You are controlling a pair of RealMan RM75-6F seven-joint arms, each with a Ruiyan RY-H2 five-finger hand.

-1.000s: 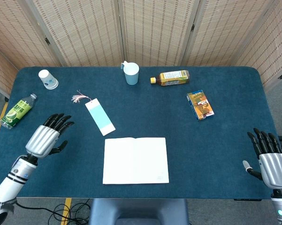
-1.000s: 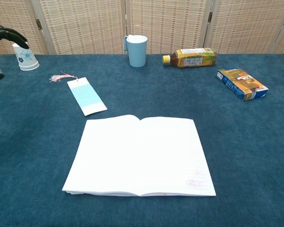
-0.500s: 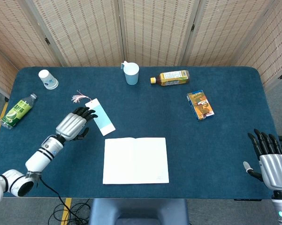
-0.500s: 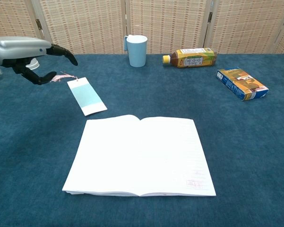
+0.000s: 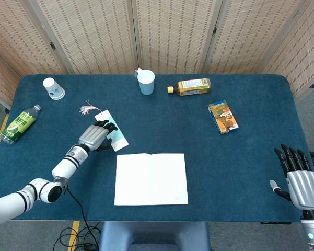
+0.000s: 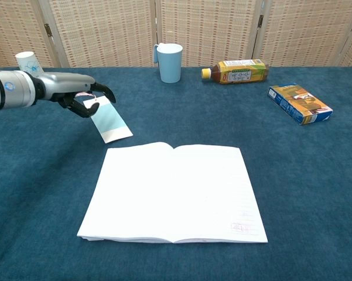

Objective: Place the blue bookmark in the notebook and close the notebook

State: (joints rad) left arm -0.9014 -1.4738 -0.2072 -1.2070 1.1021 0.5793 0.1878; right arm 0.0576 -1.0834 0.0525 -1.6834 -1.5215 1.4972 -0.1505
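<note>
The blue bookmark (image 5: pixel 118 139) (image 6: pixel 110 122) lies flat on the table, up and left of the open white notebook (image 5: pixel 151 179) (image 6: pixel 173 193). Its pink tassel (image 5: pixel 88 109) points to the far left. My left hand (image 5: pixel 96 136) (image 6: pixel 77 97) hovers over the bookmark's tasselled end, fingers arched down and apart around that end. The card has not lifted. My right hand (image 5: pixel 298 177) stays at the table's front right edge, fingers spread and holding nothing; the chest view does not show it.
A light blue cup (image 5: pixel 146 82) (image 6: pixel 170 62), a tea bottle (image 5: pixel 190 86) (image 6: pixel 237 71) lying on its side and a small box (image 5: pixel 223 116) (image 6: pixel 299 103) line the far side. A paper cup (image 5: pixel 53 88) (image 6: pixel 27 60) and a green bottle (image 5: pixel 20 123) sit at the left.
My left hand has travelled right and forward from the table's left side to the bookmark's tasselled end. The bookmark, the notebook and my right hand stay where they were.
</note>
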